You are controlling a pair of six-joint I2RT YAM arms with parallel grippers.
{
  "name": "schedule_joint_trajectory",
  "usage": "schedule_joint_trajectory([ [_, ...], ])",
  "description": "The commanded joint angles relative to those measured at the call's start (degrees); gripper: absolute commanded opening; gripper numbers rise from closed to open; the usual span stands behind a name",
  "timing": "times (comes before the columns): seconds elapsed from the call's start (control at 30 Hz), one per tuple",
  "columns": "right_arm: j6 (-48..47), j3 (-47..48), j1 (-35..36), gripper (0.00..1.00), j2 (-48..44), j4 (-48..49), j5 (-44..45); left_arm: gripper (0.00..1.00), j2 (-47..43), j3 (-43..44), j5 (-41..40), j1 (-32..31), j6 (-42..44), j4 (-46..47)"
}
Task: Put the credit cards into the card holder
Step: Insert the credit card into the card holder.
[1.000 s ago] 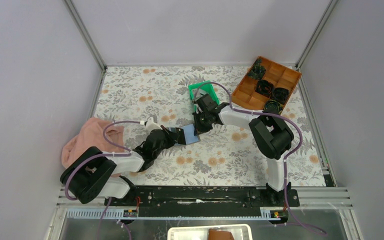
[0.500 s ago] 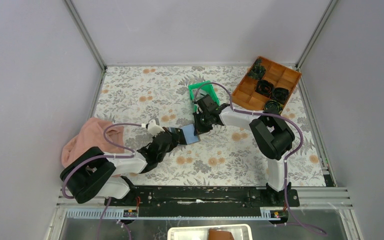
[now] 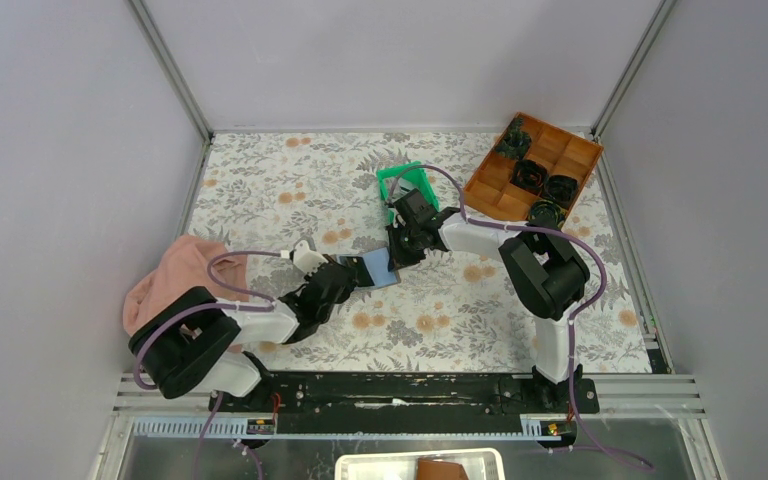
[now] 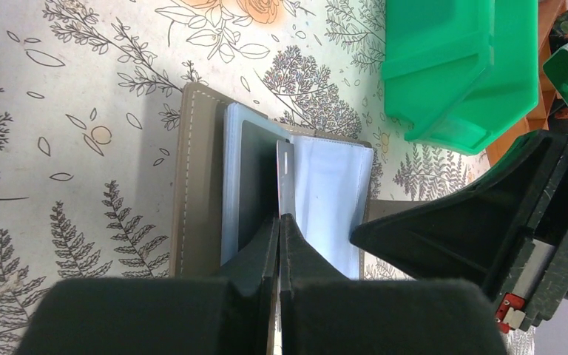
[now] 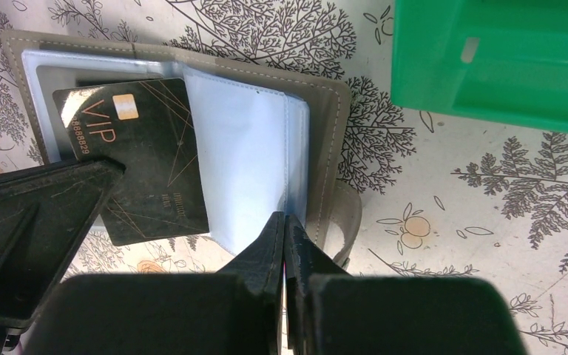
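Observation:
The grey card holder (image 3: 380, 268) lies open on the floral table with its blue sleeves up; it also shows in the left wrist view (image 4: 200, 192) and the right wrist view (image 5: 322, 111). My left gripper (image 4: 279, 219) is shut on a black VIP credit card (image 5: 144, 159), seen edge-on in the left wrist view (image 4: 285, 174), with its front edge over the holder's left page. My right gripper (image 5: 285, 219) is shut on the edge of a pale blue sleeve (image 5: 244, 163) of the holder. In the top view the left gripper (image 3: 347, 272) and right gripper (image 3: 397, 256) meet at the holder.
A green plastic bin (image 3: 407, 184) stands just behind the holder, close to the right arm. A brown compartment tray (image 3: 505, 185) with dark parts is at the back right. A pink cloth (image 3: 175, 275) lies at the left by the left arm.
The left arm has shifted a little, its elbow a little further right and back. The card holder and the right gripper have stayed in place.

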Motion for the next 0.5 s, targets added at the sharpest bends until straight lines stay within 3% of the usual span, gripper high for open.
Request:
schedule_joint_trajectory([
  [0.0, -0.68, -1.59, 0.51, 0.0, -0.22, -1.94, 2.05, 0.0, 2.53, 0.4, -0.77, -0.32, -0.75, -0.38],
  [0.27, -0.69, -1.56, 0.49, 0.0, 0.26, -2.11, 2.05, 0.0, 3.66, -0.55, 0.69, -0.31, -0.77, 0.07],
  [0.47, -0.82, -1.3, 0.44, 0.0, 0.65, -2.43, 2.37, 0.0, 4.86, -3.05, 3.71, -0.35, 2.42, 6.05],
])
